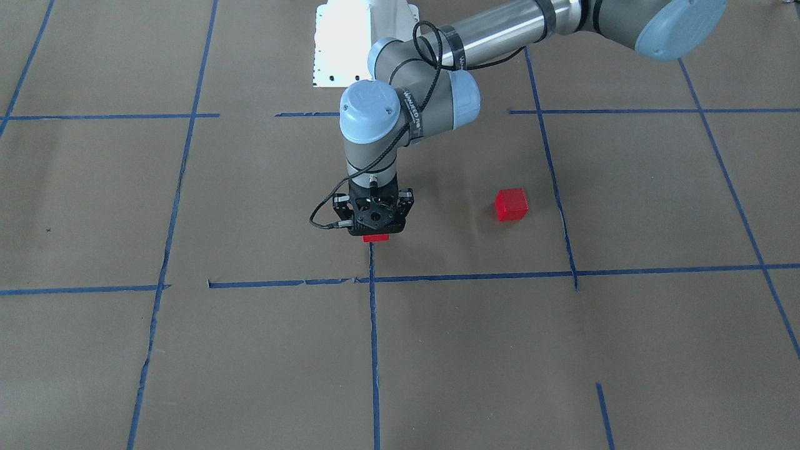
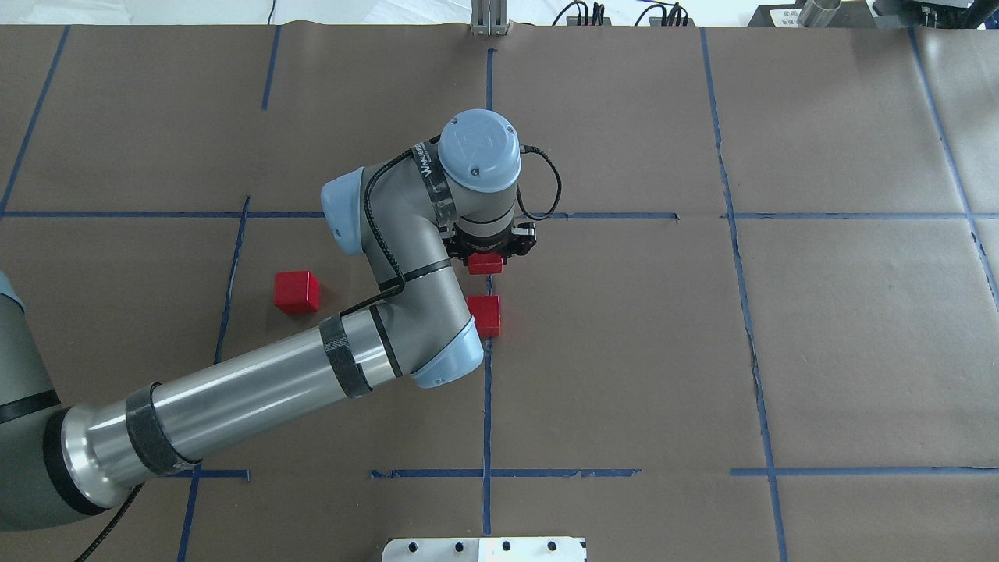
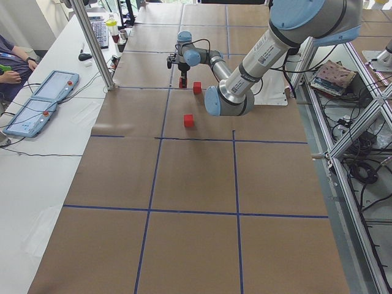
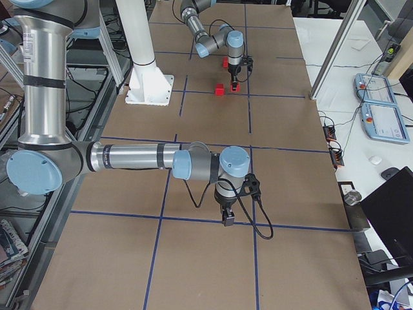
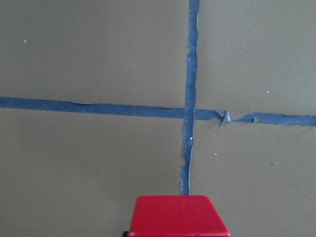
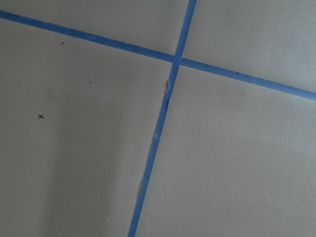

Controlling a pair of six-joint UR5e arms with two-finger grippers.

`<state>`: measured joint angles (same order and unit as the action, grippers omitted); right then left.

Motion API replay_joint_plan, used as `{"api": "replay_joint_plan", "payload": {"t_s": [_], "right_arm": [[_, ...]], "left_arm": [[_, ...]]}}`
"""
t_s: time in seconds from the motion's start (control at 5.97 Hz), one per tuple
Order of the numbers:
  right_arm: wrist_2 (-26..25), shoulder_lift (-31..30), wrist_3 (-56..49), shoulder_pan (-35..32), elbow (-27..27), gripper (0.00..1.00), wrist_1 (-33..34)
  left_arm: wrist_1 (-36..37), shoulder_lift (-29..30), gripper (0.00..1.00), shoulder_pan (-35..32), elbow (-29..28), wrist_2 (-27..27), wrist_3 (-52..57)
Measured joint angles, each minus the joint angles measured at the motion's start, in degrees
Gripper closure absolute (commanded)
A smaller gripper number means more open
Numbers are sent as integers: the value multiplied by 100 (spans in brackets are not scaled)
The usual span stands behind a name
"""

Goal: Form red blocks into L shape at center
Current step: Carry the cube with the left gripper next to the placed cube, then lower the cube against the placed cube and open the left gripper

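Bench: brown paper [image 2: 858,351] ruled into rectangles by blue tape; the centre rectangle [image 2: 624,351] is split by a tape line [image 2: 487,406] running away from the robot.
Left gripper [image 1: 374,226]: points straight down over that line, closed around one red cube, the held block [image 5: 180,217]; I cannot tell whether the cube touches the paper.
Right gripper [image 4: 228,221]: hangs over a far rectangle, well apart from the cubes; whether it is parted or closed cannot be told.
Middle block [image 2: 485,314]: sits on the tape line, on the robot's side of the held block, with a small gap between the two.
Stray block [image 2: 296,292]: lies to the robot's left, inside the centre rectangle near its left tape edge, well apart from the other two.
Key relation: held block and middle block line up along the tape line; closing the gap means moving toward the robot.
Nearer arm: the left one, for all three cubes.
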<state>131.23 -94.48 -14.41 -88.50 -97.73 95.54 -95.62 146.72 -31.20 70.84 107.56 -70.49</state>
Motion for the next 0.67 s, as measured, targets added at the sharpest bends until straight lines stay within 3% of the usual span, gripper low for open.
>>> {"api": "replay_joint_plan", "payload": {"t_s": [0.67], "right_arm": [[-1,0,0,0,8,0,0]], "left_arm": [[-29,-28,91,112,-45,34,-1]]}}
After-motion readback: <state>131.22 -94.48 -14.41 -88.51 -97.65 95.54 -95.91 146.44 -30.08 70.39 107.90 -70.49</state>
